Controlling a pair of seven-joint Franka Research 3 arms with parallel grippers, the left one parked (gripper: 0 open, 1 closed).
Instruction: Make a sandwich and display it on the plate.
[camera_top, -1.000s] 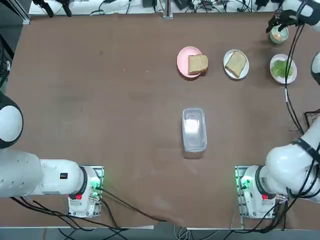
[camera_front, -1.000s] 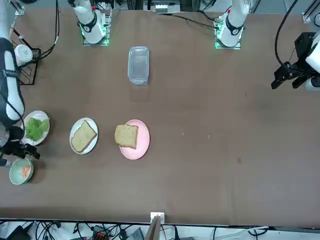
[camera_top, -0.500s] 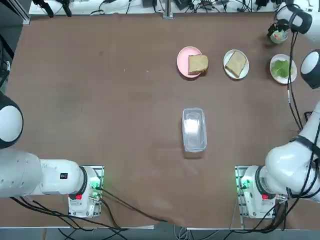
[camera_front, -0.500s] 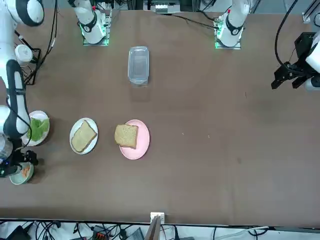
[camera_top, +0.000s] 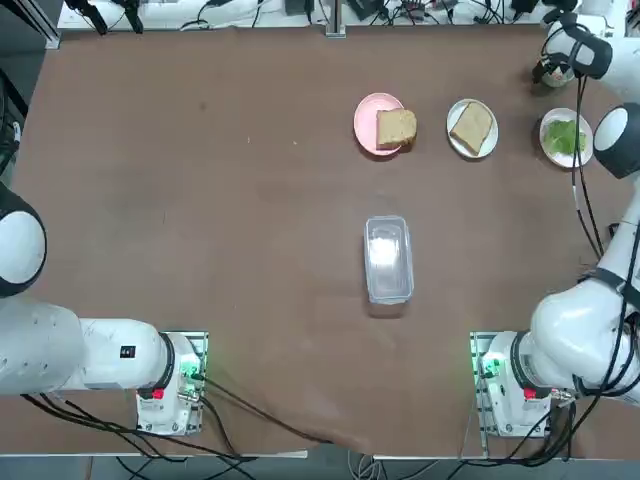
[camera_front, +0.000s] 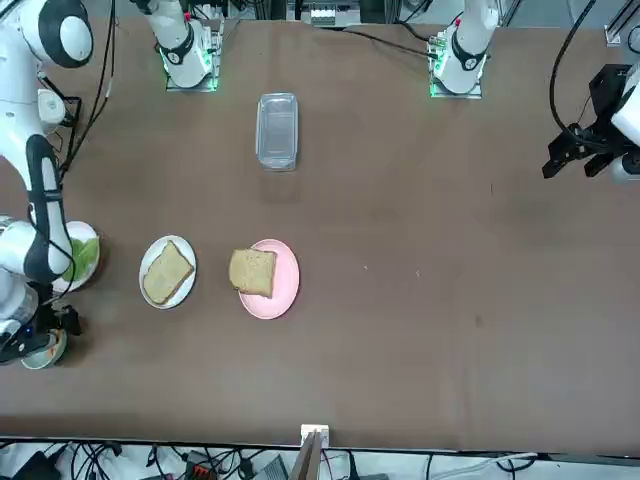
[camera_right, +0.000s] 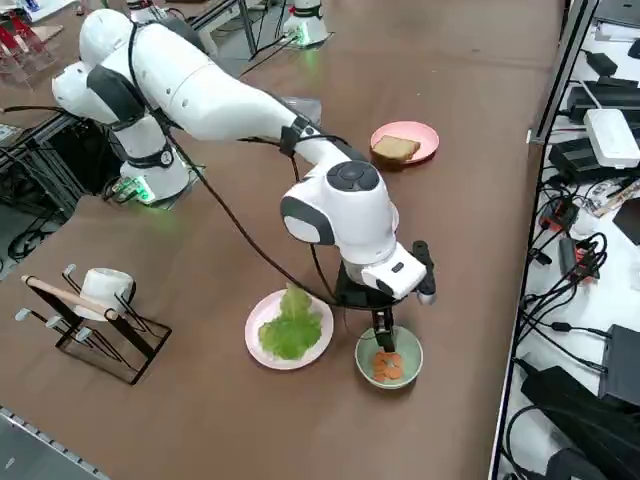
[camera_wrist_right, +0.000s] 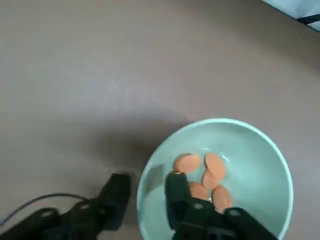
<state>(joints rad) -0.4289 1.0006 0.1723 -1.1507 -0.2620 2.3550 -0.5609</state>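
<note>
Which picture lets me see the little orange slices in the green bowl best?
The right wrist view: it looks straight into the green bowl and shows the orange slices apart, with the right gripper straddling the rim. The right side view shows them as a small orange patch. In the top and front views the arm covers them.

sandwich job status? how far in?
Done: nothing stacked. One bread slice sits on the white plate, another on the pink plate, lettuce apart. In hand: right gripper, open, straddles the green bowl rim by the orange slices. Left: all assembly.
</note>
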